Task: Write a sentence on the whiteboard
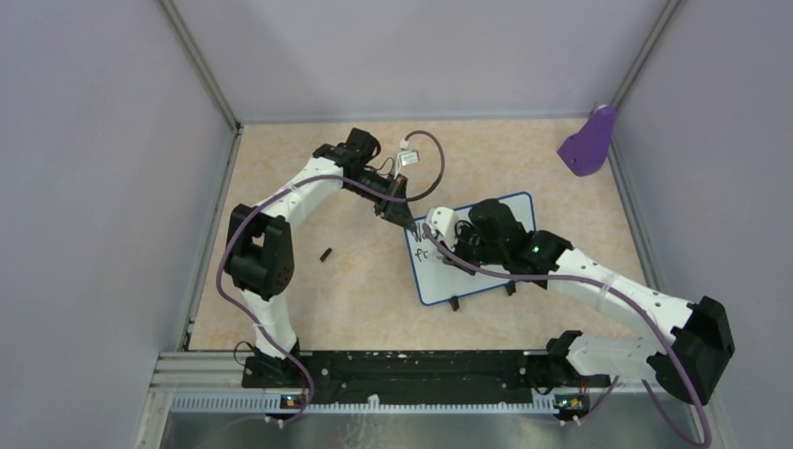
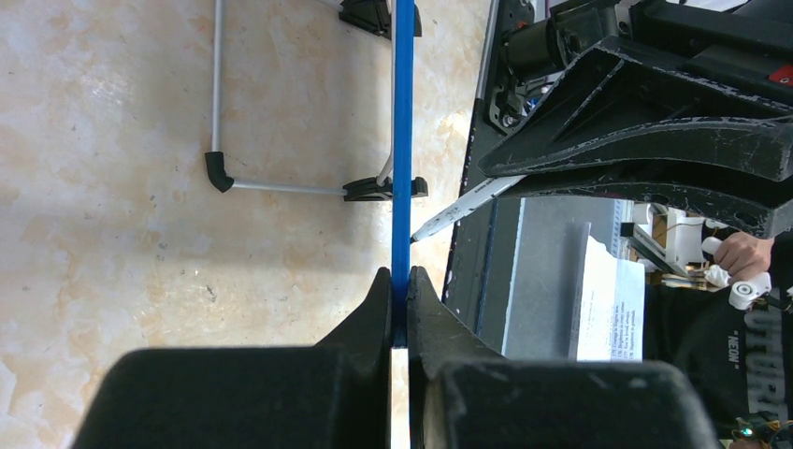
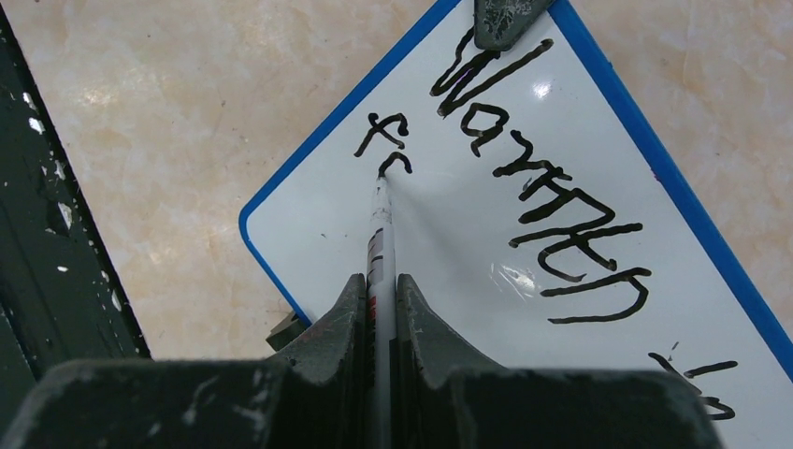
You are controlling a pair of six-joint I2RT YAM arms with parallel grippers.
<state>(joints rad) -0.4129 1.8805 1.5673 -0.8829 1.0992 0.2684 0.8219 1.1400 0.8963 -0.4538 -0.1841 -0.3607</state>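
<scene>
Left pincer (image 2: pixel 399 281): clamped on whiteboard (image 3: pixel 449 243) rim
Right pincer (image 3: pixel 379 285): gripping marker (image 3: pixel 380 220)
Marker tip: touching sentence (image 3: pixel 552 215), second line

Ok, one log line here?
left fingers: shut on whiteboard rim; right fingers: shut on marker; tip: on whiteboard; sentence: second line started

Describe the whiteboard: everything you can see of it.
The whiteboard is a small white rectangle with a thin blue rim, rounded corners and two black feet on its near edge. It sits askew on the beige table. The left gripper is shut on its far-left rim. The right gripper holds a marker with its tip on the board's face. The black handwritten sentence reads "Warmth" and then a short word, with a second line barely begun.
</scene>
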